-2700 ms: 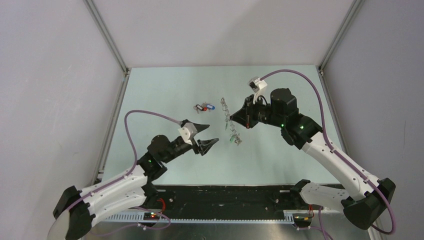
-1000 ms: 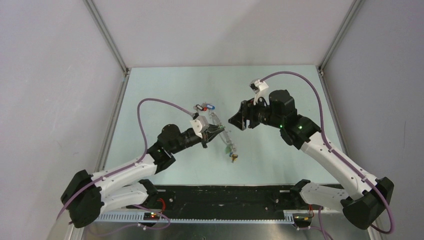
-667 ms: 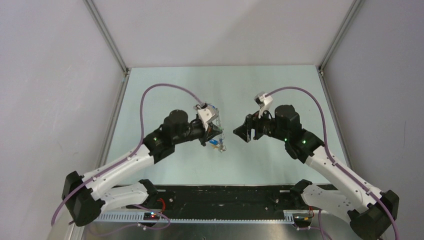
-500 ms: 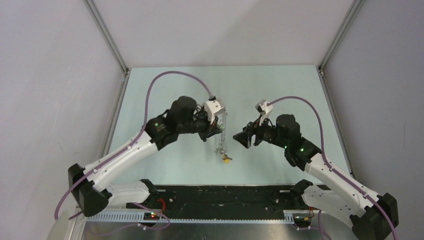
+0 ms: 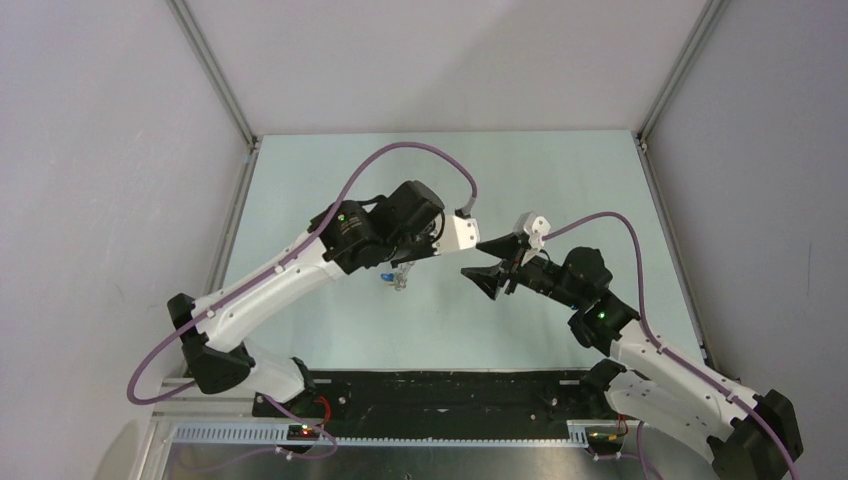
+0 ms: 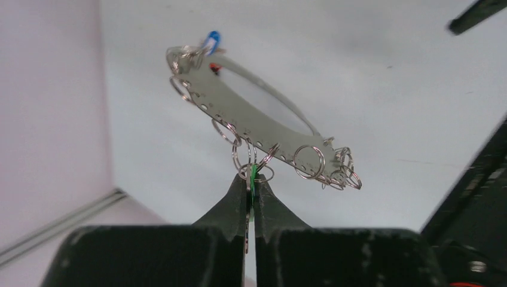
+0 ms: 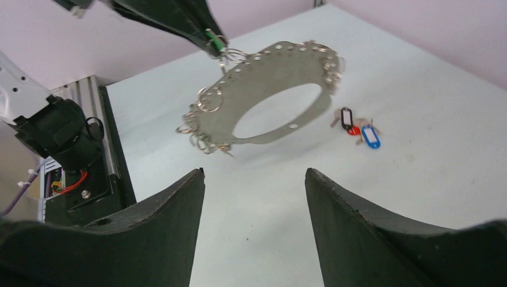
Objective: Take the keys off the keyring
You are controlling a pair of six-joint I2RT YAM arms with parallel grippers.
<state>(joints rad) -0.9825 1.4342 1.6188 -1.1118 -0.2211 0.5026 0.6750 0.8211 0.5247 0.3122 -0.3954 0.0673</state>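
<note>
Grey metal, flat and punched with holes, the keyring [image 6: 233,110] hangs in the air from my left fingers [image 6: 233,206]. They are pinched tight on a green tag [image 6: 253,175] at its rim; I cannot tell whether that tag heads a key. My right fingers [image 7: 161,221] stand wide apart and hold nothing. From them the keyring lies straight ahead and a little above, clear of the surface [image 7: 418,89]. Its broad face is tilted towards me and its long axis runs from near-left to far-right across my view. The nearer end, fringed with small rings [image 7: 206,98], faces my right fingers, so I judge the right arm must do the picking. Loose keys [image 7: 359,128] lie on the surface beyond, well apart from the keyring.
</note>
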